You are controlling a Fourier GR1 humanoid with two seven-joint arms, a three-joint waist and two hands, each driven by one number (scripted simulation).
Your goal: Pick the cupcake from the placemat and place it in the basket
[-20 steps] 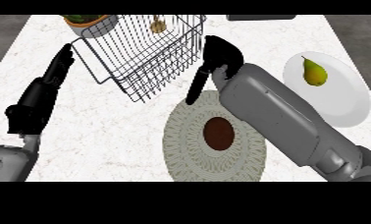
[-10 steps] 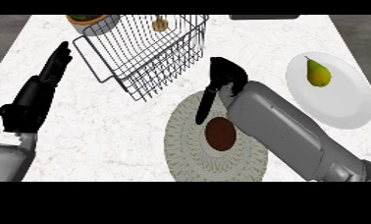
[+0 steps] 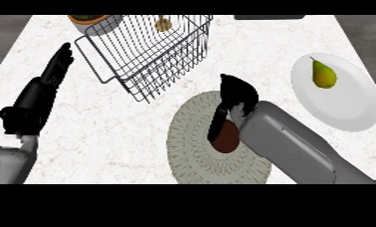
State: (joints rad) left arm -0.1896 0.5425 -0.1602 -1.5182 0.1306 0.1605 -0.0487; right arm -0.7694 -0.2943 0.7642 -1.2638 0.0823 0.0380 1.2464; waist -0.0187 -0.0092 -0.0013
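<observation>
Brown cupcake [image 3: 226, 142] clear of placemat [image 3: 183, 144] edge

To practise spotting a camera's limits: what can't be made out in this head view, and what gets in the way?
Cupcake: head view, partly hidden by the right hand and forearm; whether it is held is unclear.
Small tan thing: head view, behind the basket wires, too small to name.
Pot and dark slab: head view, cut off by the upper edge.

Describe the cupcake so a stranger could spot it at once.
On the white marble counter, a round grey woven placemat lies beside the wire basket. The small dark-brown cupcake sits near its middle, at the black right hand; the mat's only object.
</observation>
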